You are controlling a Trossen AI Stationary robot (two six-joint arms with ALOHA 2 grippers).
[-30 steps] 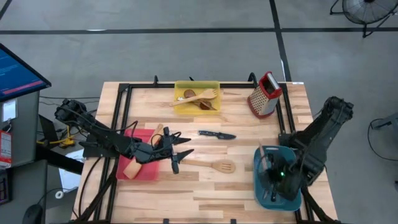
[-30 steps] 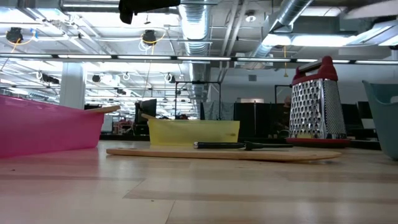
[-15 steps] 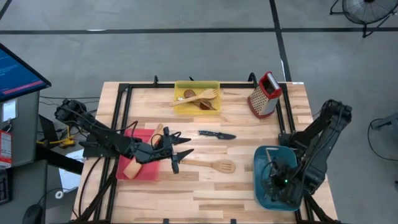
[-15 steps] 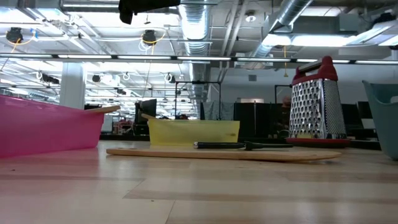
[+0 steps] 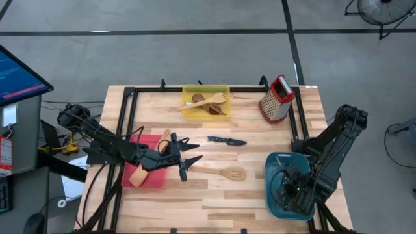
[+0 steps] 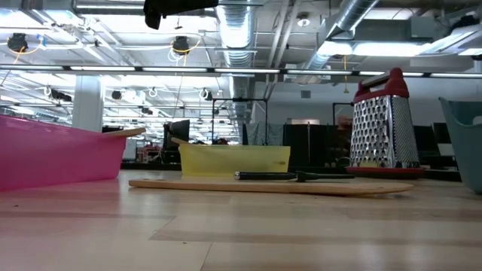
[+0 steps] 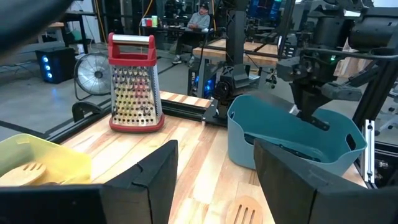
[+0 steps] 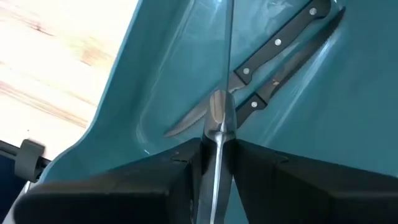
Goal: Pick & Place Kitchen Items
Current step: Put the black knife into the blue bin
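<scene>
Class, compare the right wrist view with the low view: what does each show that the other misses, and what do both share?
Only the right wrist view: the right gripper shut on a utensil's metal handle, with two black-handled knives lying in the bin. Only the low view: the box grater, yellow bin, red bin and the slotted turner on the table. Both: the teal bin.

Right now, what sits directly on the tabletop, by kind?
Bins: 3 (yellow bin, red bin, teal bin)
Grater: 1
Knife: 1
Slotted turner: 1
Total: 6
</scene>
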